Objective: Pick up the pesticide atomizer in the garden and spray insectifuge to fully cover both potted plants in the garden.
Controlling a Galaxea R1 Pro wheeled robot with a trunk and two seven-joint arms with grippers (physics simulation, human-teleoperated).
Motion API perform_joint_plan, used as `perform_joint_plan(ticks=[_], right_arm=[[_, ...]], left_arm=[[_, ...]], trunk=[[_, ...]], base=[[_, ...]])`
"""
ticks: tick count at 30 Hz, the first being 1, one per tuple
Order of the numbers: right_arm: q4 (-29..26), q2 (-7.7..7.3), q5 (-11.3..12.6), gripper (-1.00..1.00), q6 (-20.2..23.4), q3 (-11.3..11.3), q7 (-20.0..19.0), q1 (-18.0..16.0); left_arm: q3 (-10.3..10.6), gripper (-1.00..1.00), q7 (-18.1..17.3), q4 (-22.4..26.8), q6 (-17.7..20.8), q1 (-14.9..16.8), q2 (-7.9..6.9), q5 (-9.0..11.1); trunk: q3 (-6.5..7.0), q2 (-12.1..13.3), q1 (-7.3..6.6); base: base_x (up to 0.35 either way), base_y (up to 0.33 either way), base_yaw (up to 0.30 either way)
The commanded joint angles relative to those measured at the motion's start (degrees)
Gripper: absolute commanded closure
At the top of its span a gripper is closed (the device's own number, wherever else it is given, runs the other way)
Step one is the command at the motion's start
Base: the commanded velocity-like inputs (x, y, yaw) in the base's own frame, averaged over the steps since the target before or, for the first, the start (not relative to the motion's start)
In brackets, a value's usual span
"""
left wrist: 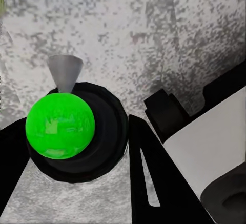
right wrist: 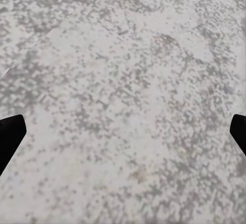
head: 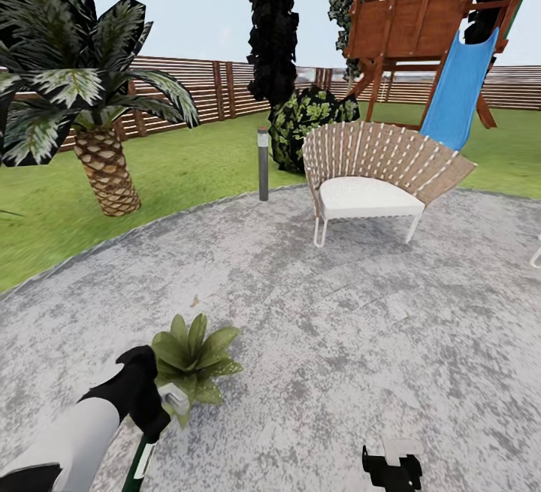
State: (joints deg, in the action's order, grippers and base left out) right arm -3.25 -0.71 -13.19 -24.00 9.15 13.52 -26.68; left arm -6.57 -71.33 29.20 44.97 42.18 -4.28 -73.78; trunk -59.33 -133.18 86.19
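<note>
The left gripper (head: 154,409) has its fingers pinching the spray bottle (head: 143,458), head beside the potted plant (head: 194,357) at seven o'clock on the patio (head: 338,312). Spraying seems underway; next, aim squarely over the leaves. The right gripper (head: 391,466) looks spread, empty.

Round grey mottled stone patio (head: 315,312) fills lower frame, lawn (head: 173,169) beyond. On patio: potted plant (head: 194,353) lower left, woven chair (head: 376,176) upper centre-right, short grey post (head: 263,163) at patio's far edge.
</note>
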Motion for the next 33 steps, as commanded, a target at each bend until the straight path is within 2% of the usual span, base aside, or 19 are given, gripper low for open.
perform_joint_plan(ticks=[1,3,4,6,8,11,13,15,18,22,26,28,31,33], right_arm=[[0.08,0.01,-0.61,-1.0,-0.17,0.43,0.19,-0.04],[0.05,-0.01,-0.61,-1.0,-0.17,0.43,0.19,-0.04],[0.07,0.0,-0.59,-1.0,-0.17,0.43,0.19,-0.04],[0.06,0.01,-0.57,-1.0,-0.17,0.43,0.19,-0.04],[0.02,0.0,-0.57,-1.0,-0.17,0.43,0.19,-0.04],[0.06,0.0,-0.55,-1.0,-0.17,0.43,0.19,-0.04],[0.04,-0.01,-0.54,-1.0,-0.17,0.43,0.22,-0.04],[0.04,0.01,-0.56,-1.0,-0.18,0.43,0.23,-0.04],[0.05,0.01,-0.57,-1.0,-0.17,0.43,0.25,-0.04],[0.05,0.01,-0.53,-1.0,-0.17,0.43,0.24,-0.04],[0.07,0.01,-0.54,-1.0,-0.17,0.43,0.25,-0.04],[0.08,0.01,-0.54,-1.0,-0.17,0.43,0.26,-0.04],[0.08,0.01,-0.55,-1.0,-0.17,0.43,0.27,-0.04],[0.09,0.01,-0.54,-1.0,-0.17,0.43,0.27,-0.04]], left_arm=[[-0.5,1.0,2.0,-0.33,0.46,0.02,0.16,0.84],[-0.75,1.0,5.29,-0.6,0.46,0.06,0.81,2.81],[-0.79,1.0,6.88,-0.64,0.46,0.08,2.13,4.01],[-0.8,1.0,7.68,-0.32,0.46,0.09,3.61,4.45],[-0.84,1.0,7.89,-0.3,0.46,0.09,4.04,4.57],[-0.68,1.0,7.97,-0.65,0.46,0.01,3.15,4.6],[-0.6,1.0,7.97,-0.88,0.45,-0.53,0.88,4.75],[-0.54,1.0,7.96,-1.79,0.32,-1.51,-0.14,4.78],[-0.57,1.0,8.02,-3.24,0.22,-1.93,0.07,4.76],[-0.63,1.0,7.88,-2.11,0.44,-1.4,1.42,5.36],[-0.62,1.0,7.53,-0.84,0.46,-1.13,1.71,5.62],[-0.71,1.0,7.61,-0.83,0.46,-1.24,1.32,5.65],[-0.57,1.0,7.85,-1.31,0.21,-1.93,-0.51,5.67],[-0.46,1.0,7.97,-1.58,0.03,-2.09,-0.73,5.7]], trunk=[[-0.05,-0.02,-0.01],[-0.05,-0.02,-0.01],[-0.05,-0.02,-0.01],[-0.05,-0.02,-0.01],[-0.05,-0.02,-0.01],[-0.05,-0.02,-0.01],[-0.05,-0.02,-0.01],[-0.05,-0.02,-0.01],[-0.05,-0.02,-0.01],[-0.05,-0.02,-0.01],[-0.05,-0.02,-0.01],[-0.05,-0.02,-0.01],[-0.05,-0.02,-0.01],[-0.05,-0.02,-0.01]], base=[[0.0,0.0,0.0],[0.0,0.0,0.0],[0.0,0.0,0.0],[0.0,0.0,0.0],[0.0,0.0,0.0],[0.0,0.0,0.0],[0.0,0.0,0.0],[0.0,0.0,0.0],[0.0,0.0,0.0],[0.0,0.0,0.0],[0.0,0.0,0.0],[0.0,0.0,0.0],[0.0,0.0,0.0],[0.0,0.0,0.0]])
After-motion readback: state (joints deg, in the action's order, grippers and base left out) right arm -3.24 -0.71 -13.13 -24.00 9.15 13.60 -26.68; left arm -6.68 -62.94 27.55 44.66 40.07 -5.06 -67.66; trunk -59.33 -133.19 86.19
